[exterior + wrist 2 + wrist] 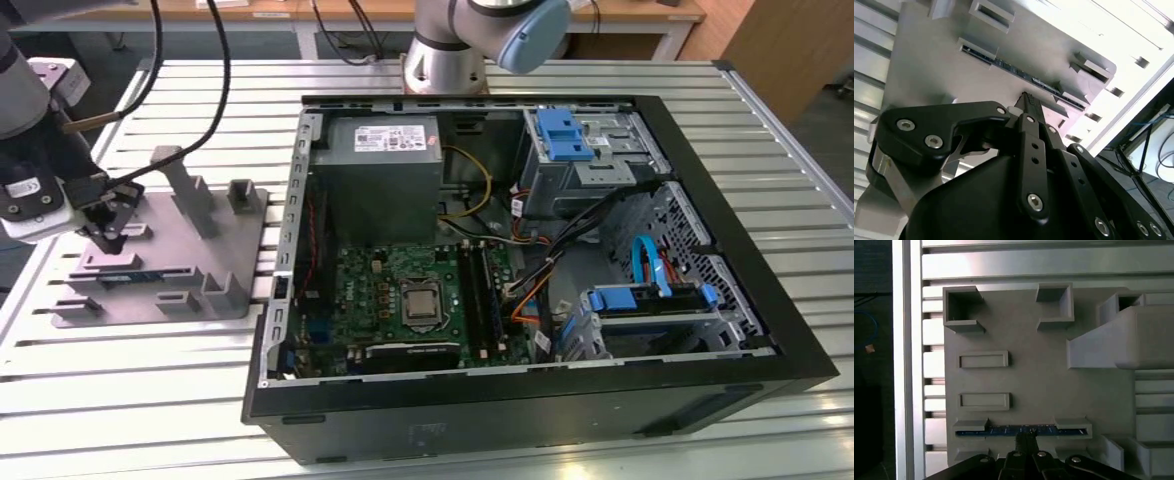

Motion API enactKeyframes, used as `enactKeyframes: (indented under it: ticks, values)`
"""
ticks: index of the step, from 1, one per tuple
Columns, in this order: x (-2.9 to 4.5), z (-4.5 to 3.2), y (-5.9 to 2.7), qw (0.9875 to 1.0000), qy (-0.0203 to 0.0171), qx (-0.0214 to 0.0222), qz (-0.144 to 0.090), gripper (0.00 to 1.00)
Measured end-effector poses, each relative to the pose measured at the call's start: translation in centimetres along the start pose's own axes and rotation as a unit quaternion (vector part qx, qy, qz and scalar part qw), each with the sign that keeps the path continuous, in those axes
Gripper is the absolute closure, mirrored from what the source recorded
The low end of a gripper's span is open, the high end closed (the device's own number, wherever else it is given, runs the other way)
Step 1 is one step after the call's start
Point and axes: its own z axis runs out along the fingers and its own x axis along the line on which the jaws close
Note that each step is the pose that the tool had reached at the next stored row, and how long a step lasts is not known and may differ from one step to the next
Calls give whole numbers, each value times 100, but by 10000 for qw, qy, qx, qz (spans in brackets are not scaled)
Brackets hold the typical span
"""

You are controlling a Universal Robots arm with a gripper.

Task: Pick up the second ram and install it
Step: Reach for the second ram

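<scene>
The second ram is a thin blue-green strip standing on edge in two slots of the grey fixture. In the second wrist view the ram runs slantwise across the fixture. In the exterior view the ram lies at that view's left, outside the computer case. My gripper hangs just over the fixture, with its black fingertips pressed together and pointing at the middle of the strip. The gripper is shut with nothing between the fingers. Whether the tips touch the ram cannot be told.
An open computer case lies on the slatted metal table, with the green motherboard inside, along with a grey power supply, blue drive brackets and loose cables. The fixture carries upright posts close to my gripper.
</scene>
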Motion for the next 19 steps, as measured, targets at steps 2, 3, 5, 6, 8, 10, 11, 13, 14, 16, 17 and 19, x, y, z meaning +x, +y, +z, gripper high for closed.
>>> enactKeyframes:
  ticks: [2, 3, 5, 6, 8, 10, 11, 13, 14, 16, 17, 19]
  values:
    - [-3, 29, -1, 10000, 23, 14, -74, 90]
    - [-4, 46, -1, 9999, 31, 18, -128, 90]
    - [-5, 83, -2, 9996, 36, 22, -287, 90]
    - [-6, 101, -3, 9993, 38, 25, -375, 90]
    - [-9, 137, -4, 9986, 41, 30, -531, 90]
    - [-11, 173, -4, 9984, 42, 32, -565, 90]
    - [-12, 184, -4, 9984, 42, 32, -565, 90]
    - [-11, 184, -4, 9984, 43, 33, -565, 90]
    - [-12, 185, -4, 9984, 43, 33, -565, 90]
    - [-12, 185, -4, 9984, 43, 33, -565, 90]
    - [-12, 186, -4, 9984, 43, 33, -565, 90]
    - [-12, 187, -4, 9984, 43, 33, -565, 90]
